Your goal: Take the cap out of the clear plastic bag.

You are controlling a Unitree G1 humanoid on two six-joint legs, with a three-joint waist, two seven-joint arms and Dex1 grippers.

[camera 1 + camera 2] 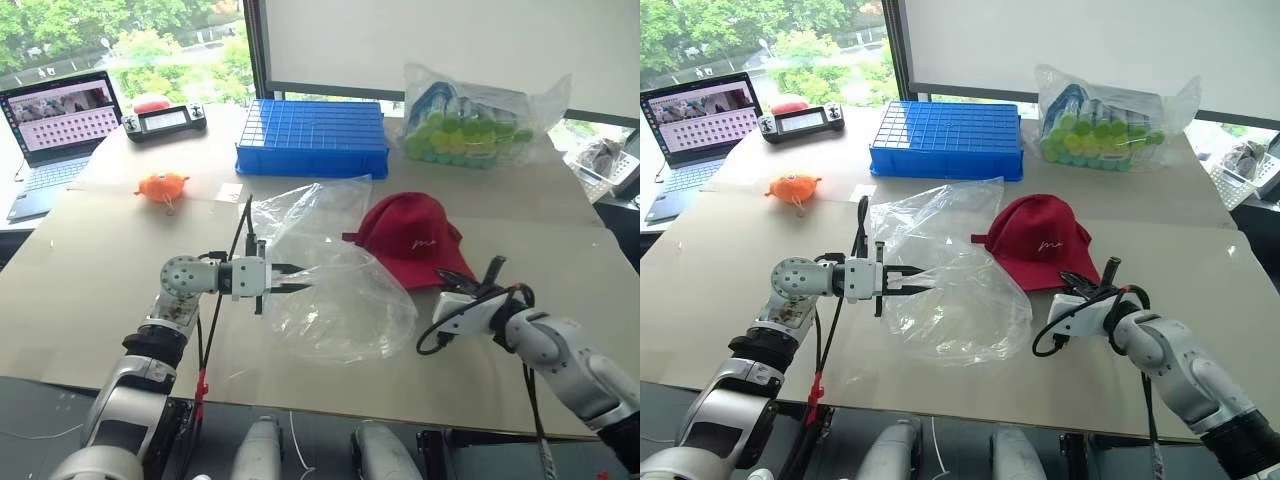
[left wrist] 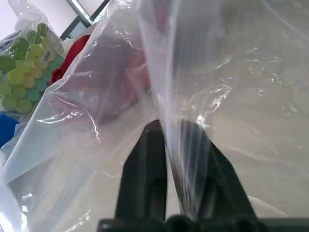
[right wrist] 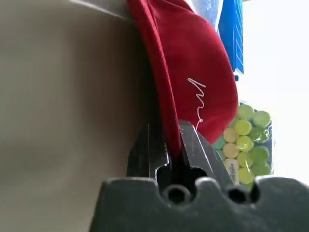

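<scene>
in the left eye view, the cap [image 1: 415,240] is seen lying on the desk [image 1: 90,290] outside the clear plastic bag [image 1: 335,285], just beside the bag's right edge, its brim toward the right gripper [image 1: 478,285]. the left gripper [image 1: 290,277] is held level at the bag's left side, its fingers reaching into the crinkled film. behind them a blue tray [image 1: 312,137], a bulging bag of green and blue items [image 1: 470,120], an orange toy [image 1: 162,187], a laptop [image 1: 55,135] and a handheld controller [image 1: 165,120] are spread along the far part of the desk. in the right eye view the same layout is repeated — the cap is shown free of the bag, the small white mark on its front turned toward the camera, and the right gripper is seen at the brim's near edge. in the left wrist view the left gripper's two black fingers [image 2: 145,174] are seen slightly parted with a fold of clear film running between them; whether the film is pinched cannot be told. the red of the cap is seen blurred through the plastic, and the green items show at the far side. in the right wrist view the right gripper is closed on the cap's brim — the red edge is clamped in the narrow slot between its fingers [image 3: 198,154], the crown with its white mark rising beyond, the blue tray and green items behind it.
</scene>
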